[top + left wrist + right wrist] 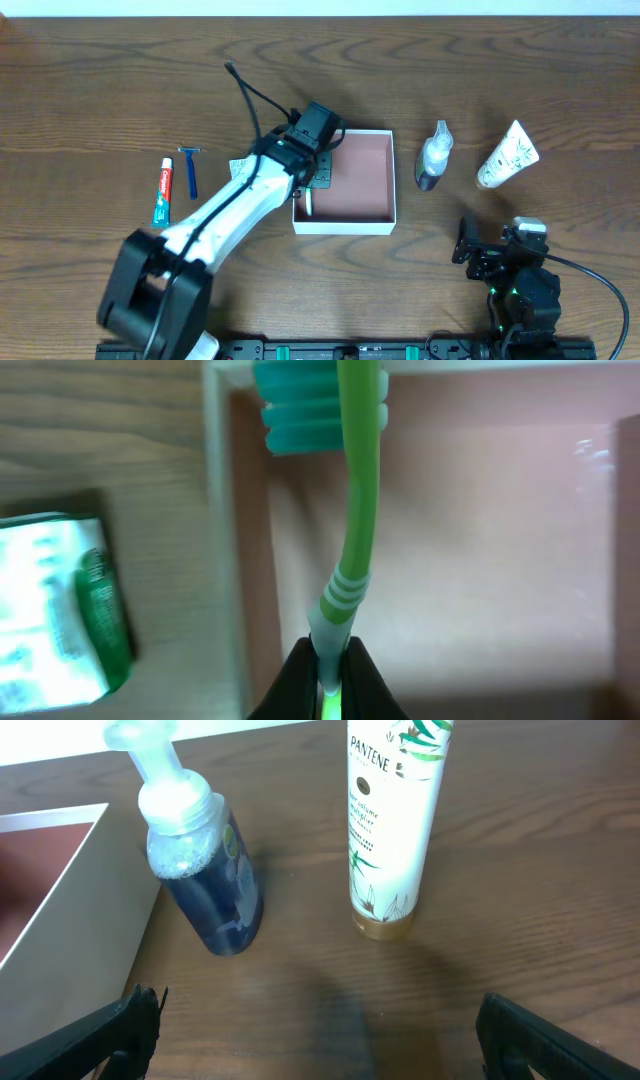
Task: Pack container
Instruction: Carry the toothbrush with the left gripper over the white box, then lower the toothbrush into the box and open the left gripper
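Observation:
The container (372, 150) is a shallow square box with white walls and a pink-brown inside, at the table's middle. My left gripper (328, 670) is shut on a green and white toothbrush (358, 490) and holds it over the box's left part, bristle head near the box wall (222, 510). In the overhead view the left gripper (312, 170) hangs over the box's left edge, the toothbrush end (308, 203) showing below it. My right gripper (488, 258) is open and empty at the front right; in the right wrist view (320, 1030) it faces the bottles.
A blue foam pump bottle (433, 157) and a white Pantene tube (506, 156) lie right of the box. A toothpaste tube (163, 190) and blue razor (190, 170) lie at left. A white and green packet (60, 605) sits beside the box's left wall.

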Robot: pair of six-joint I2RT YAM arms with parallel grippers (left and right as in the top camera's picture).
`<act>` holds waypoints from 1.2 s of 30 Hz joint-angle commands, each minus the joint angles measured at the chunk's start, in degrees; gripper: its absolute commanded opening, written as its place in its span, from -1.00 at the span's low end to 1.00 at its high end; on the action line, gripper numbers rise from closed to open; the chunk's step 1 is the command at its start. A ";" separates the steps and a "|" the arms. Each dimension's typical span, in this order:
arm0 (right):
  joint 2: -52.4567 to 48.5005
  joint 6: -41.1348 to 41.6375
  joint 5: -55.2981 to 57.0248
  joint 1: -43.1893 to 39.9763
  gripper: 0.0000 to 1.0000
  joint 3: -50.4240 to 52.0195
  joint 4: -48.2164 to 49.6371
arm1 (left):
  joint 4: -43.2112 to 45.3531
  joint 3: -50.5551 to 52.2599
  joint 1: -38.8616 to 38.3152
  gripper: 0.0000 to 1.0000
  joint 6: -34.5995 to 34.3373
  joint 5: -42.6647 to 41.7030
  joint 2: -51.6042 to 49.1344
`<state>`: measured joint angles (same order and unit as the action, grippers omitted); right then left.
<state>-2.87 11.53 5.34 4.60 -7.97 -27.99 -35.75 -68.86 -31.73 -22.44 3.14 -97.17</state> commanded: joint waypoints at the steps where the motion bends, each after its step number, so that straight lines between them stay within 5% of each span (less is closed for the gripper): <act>1: 0.35 0.42 -0.02 -0.57 0.99 0.15 0.00 | -2.34 -1.62 -0.24 -0.88 0.76 1.25 4.04; 31: 0.35 0.42 -0.02 -0.57 0.98 0.15 0.02 | -6.51 -0.63 -0.76 -0.88 4.02 1.90 -5.14; 36: 0.35 0.42 -0.02 -0.57 0.99 0.15 0.00 | -6.49 -0.63 -0.76 -0.53 4.00 1.88 -5.14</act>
<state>-2.87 11.53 5.34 4.60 -7.97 -27.99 -42.00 -69.19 -32.38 -18.76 3.86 -101.89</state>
